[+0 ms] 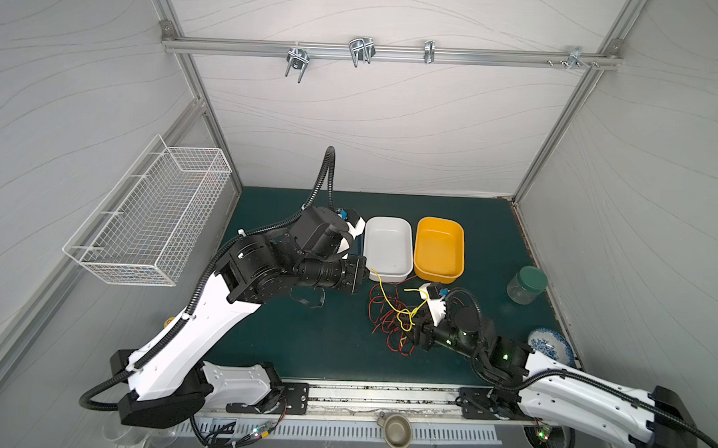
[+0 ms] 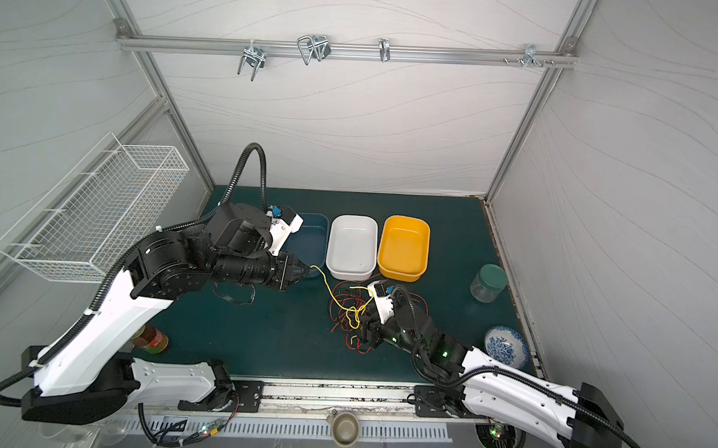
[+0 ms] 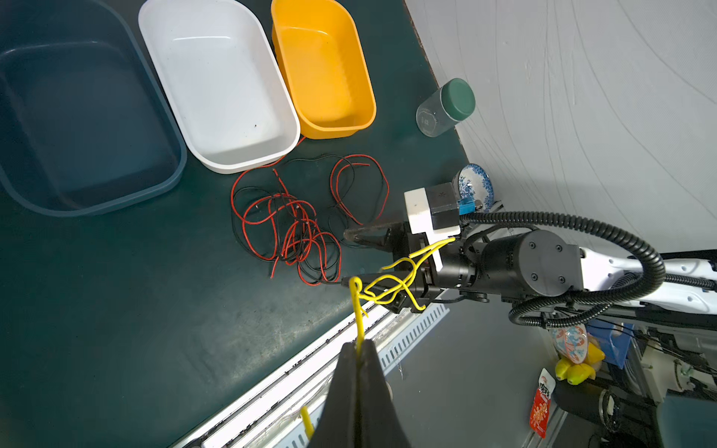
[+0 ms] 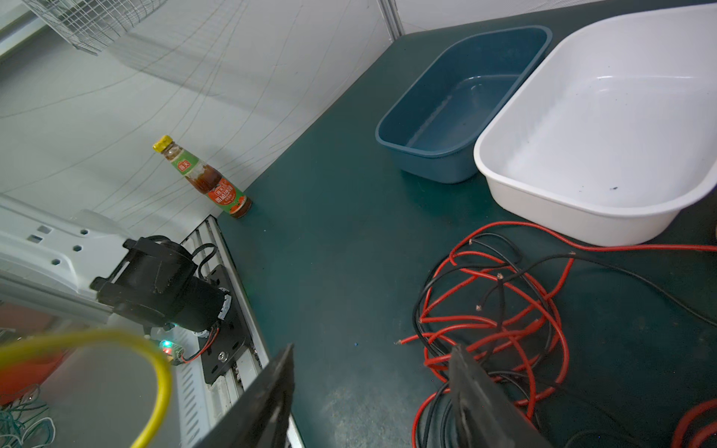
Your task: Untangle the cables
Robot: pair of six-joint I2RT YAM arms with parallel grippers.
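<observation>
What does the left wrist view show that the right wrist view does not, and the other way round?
Only the left wrist view: the yellow tub, the green-lidded jar, the blue-patterned dish, and the left fingers shut on the yellow cable.
Only the right wrist view: the sauce bottle and a corner of the wire basket.
Both: the blue tub, the white tub, the red and black cables on the mat, part of the yellow cable, and the right fingers, standing open.

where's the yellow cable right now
In a top view the yellow cable sits mid-table, running from the shut left gripper by the white tub to loops on the right gripper.
</observation>
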